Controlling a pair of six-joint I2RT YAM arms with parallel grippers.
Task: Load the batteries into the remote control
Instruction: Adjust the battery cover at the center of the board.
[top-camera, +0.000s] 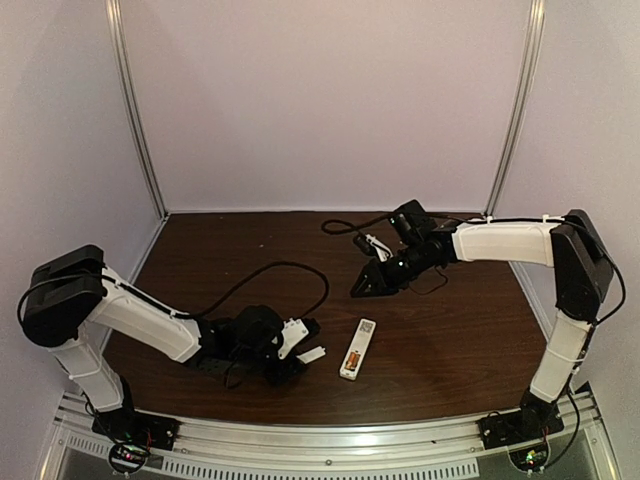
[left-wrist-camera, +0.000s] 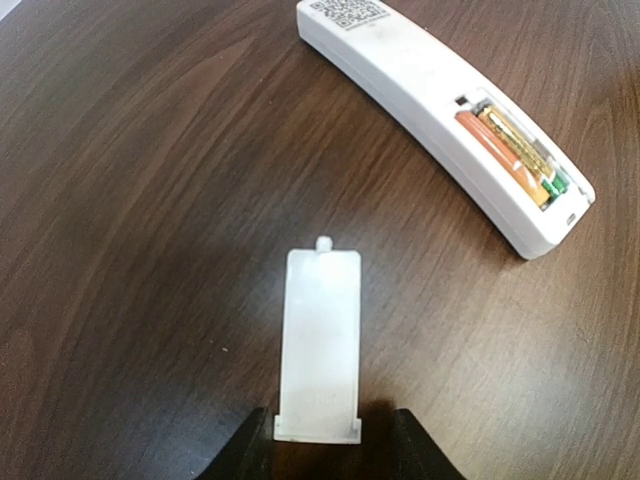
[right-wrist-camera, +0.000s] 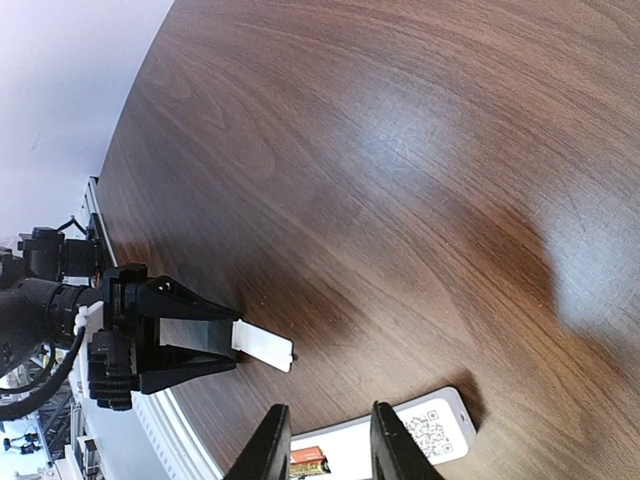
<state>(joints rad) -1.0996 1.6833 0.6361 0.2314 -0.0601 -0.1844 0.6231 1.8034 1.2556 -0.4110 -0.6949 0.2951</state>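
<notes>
L claw (left-wrist-camera: 330, 446) has its fingertips open around the near end of the small white cover plate (left-wrist-camera: 320, 340), one black tip at each bottom corner. Plate sticks straight out ahead of the claw w/ its little tab at the far end. From the R wrist cam it juts out from btwn the black fingers, lying flat on the table (left-wrist-camera: 130, 200).

Remote control (left-wrist-camera: 420, 80) lies flat on the dark wood, back side up, near the front-centre of the table btwn the two arms. It's just right of the plate, w/ a gap of bare wood btwn them, no contact. Printed label w/ a QR code sits at its far end. Battery compt at the near end is uncovered.

Batteries (left-wrist-camera: 508, 150): both in the compt, side by side, lengthwise along the remote. Orange and gold, w/ a bit of green at the near end.

R claw (right-wrist-camera: 328, 440) is parted to a moderate gap w/ nothing btwn the fingers. Thru that gap its wrist cam sees the remote and a sliver of orange battery. In the top view it hangs past the remote's far end, apart from it, and looks raised off the wood.
</notes>
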